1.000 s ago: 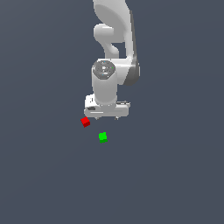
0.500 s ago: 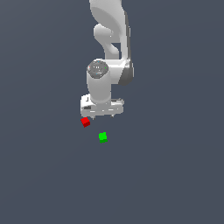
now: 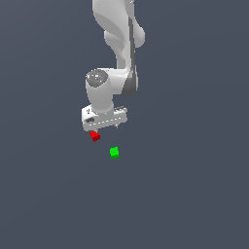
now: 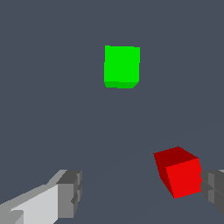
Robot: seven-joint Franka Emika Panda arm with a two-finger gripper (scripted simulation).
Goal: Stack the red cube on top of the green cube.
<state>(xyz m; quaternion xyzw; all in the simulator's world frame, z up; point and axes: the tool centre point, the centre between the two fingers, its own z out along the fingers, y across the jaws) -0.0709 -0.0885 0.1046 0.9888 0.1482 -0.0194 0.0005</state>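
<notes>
Hovering fingers wide near red cube (image 4: 179,173) — cube sitting off-centre near one pad (image 4: 213,189), risking nudge toward green cube (image 4: 122,66).

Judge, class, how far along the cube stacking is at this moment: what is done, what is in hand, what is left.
Done: the claw has come near the red cube, which sits below and ahead of its open fingers, nearer one of them. In hand: the approach; the jaws have not closed, and the red cube seems to rest on the floor. Left: close, lift, carry to the green cube, which stands apart and untouched, and set it on top.
</notes>
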